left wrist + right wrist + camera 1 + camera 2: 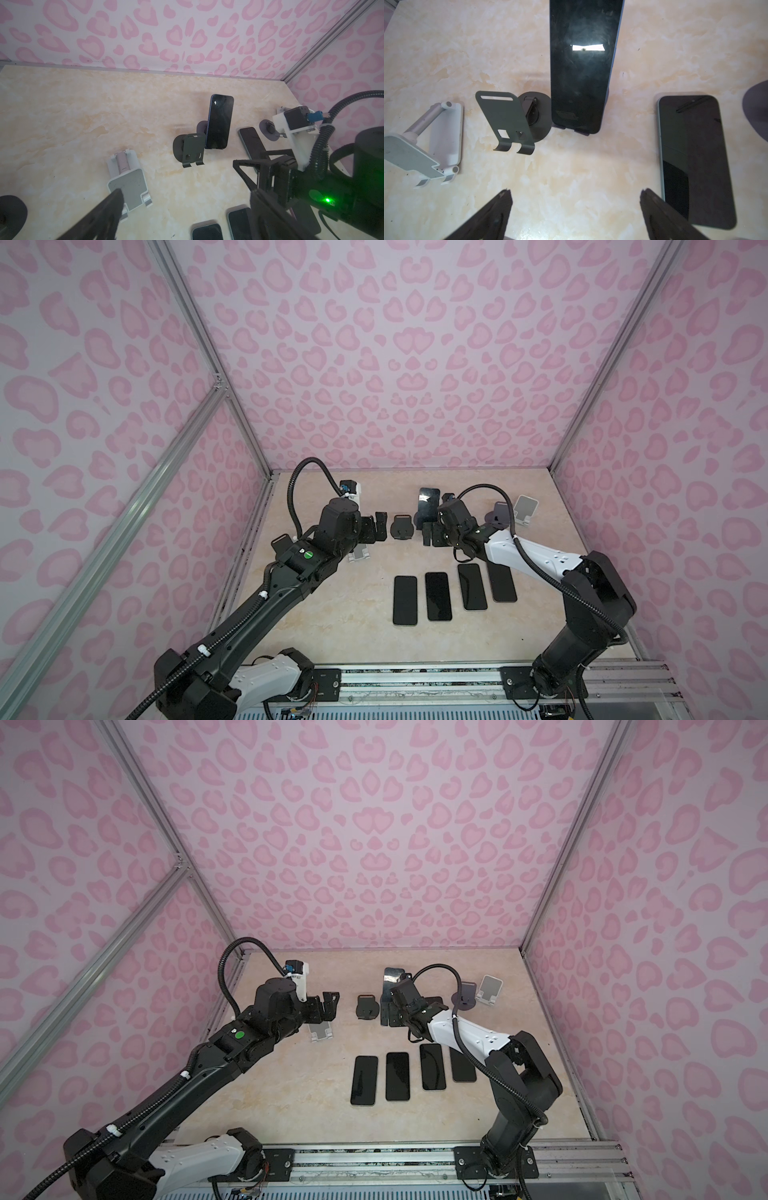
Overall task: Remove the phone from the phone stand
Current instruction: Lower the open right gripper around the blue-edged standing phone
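No word, brand or number can be read anywhere. The nearest thing to a sign is a plain green round sticker (308, 554) on the left arm (266, 605) — a bare dot with no lettering that can be made out. The white camera mount (300, 979) on that arm carries faint dark marks — too small to read. The upright phone (583, 62) shows a dark screen with only glare.

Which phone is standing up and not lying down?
The phone at the back, propped upright on its stand, just ahead of the right gripper. All the other phones lie flat on the table.
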